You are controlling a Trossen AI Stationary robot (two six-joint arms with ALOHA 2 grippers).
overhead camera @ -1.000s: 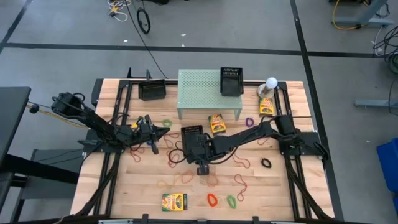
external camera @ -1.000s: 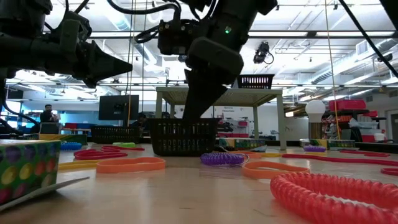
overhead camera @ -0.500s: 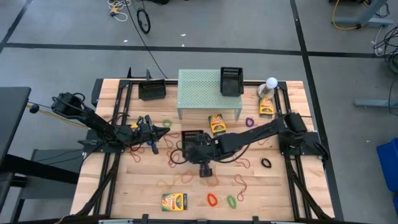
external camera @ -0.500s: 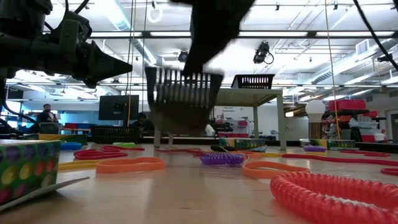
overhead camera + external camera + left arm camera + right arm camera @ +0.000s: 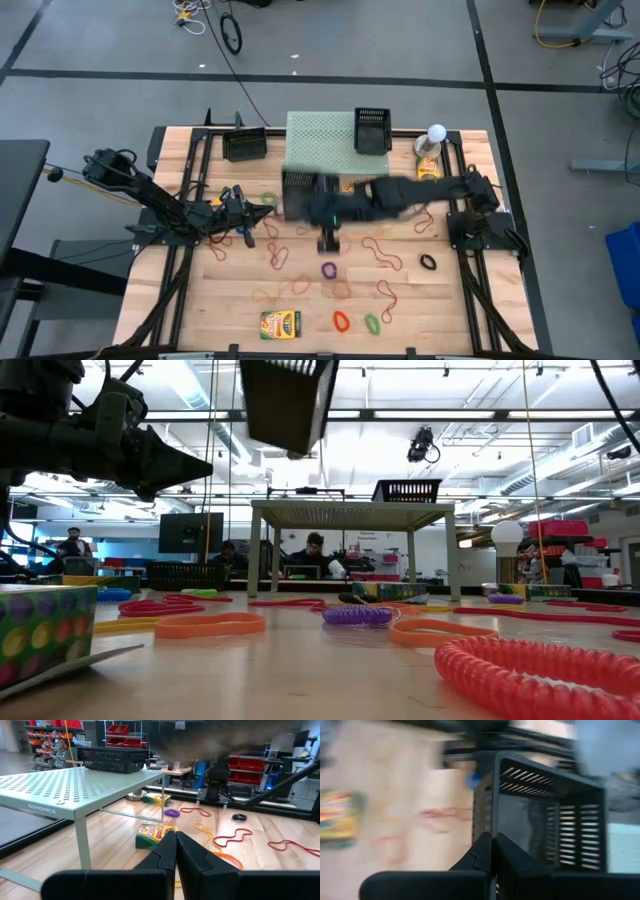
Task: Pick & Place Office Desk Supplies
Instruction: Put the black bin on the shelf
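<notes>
place: robotics lab or workshop | evidence: wooden table [image 5: 300, 290] standing on grey concrete floor [image 5: 100, 60] crossed by black tape lines at frame top | red storage bins [image 5: 117, 728] sitting on racks upper left | people [image 5: 315, 550] working at desks mid-frame under strip lighting

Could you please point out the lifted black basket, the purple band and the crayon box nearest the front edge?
lifted basket [image 5: 285, 400]: low view, front wall.
purple band [image 5: 328, 270]: high view, loop.
crayon box [image 5: 280, 324]: high view, top face.
</notes>
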